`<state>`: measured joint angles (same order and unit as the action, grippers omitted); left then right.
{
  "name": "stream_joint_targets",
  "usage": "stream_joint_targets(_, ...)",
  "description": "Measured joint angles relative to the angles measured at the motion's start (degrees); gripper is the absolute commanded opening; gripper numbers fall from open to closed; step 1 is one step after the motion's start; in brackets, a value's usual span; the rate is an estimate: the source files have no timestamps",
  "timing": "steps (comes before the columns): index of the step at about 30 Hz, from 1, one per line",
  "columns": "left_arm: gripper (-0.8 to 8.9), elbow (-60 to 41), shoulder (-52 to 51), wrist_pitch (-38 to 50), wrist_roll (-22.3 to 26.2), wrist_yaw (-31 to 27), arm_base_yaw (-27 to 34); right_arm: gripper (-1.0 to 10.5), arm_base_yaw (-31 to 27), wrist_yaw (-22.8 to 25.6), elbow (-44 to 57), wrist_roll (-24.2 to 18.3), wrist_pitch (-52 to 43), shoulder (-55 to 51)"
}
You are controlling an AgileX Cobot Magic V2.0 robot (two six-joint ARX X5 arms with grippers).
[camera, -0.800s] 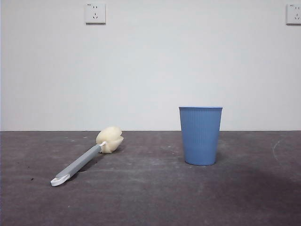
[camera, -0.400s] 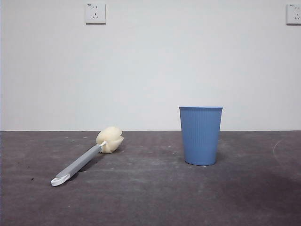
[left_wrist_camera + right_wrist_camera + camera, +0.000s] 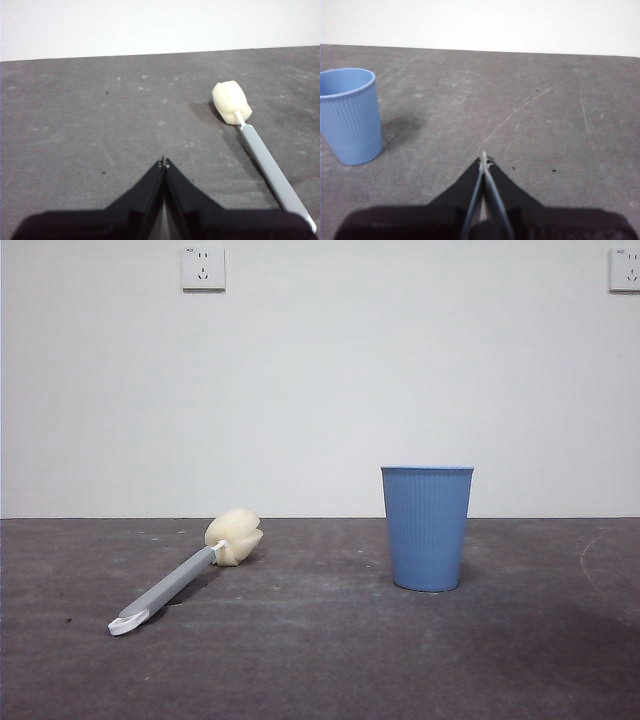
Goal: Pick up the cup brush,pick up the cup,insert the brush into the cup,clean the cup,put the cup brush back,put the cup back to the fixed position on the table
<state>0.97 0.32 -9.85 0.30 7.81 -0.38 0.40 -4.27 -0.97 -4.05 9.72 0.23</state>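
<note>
The cup brush [image 3: 180,578] lies flat on the table [image 3: 320,660] at the left, its cream sponge head toward the wall and its white looped tip toward the camera. It also shows in the left wrist view [image 3: 250,135]. The blue ribbed cup [image 3: 427,528] stands upright at the right of centre; it also shows in the right wrist view [image 3: 349,116]. My left gripper [image 3: 164,162] is shut and empty, above the table and apart from the brush. My right gripper [image 3: 483,159] is shut and empty, apart from the cup. Neither arm shows in the front view.
A plain white wall stands behind the table with two sockets, one [image 3: 203,268] at upper left and one [image 3: 625,270] at upper right. The table carries pale scratches [image 3: 530,102] near the right gripper.
</note>
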Motion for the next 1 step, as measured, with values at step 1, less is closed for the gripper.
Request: stream_joint_targets(1, -0.03, 0.00, 0.00, 0.00, 0.00, 0.00, 0.00, 0.0, 0.00, 0.00, 0.00, 0.00, 0.00, 0.00)
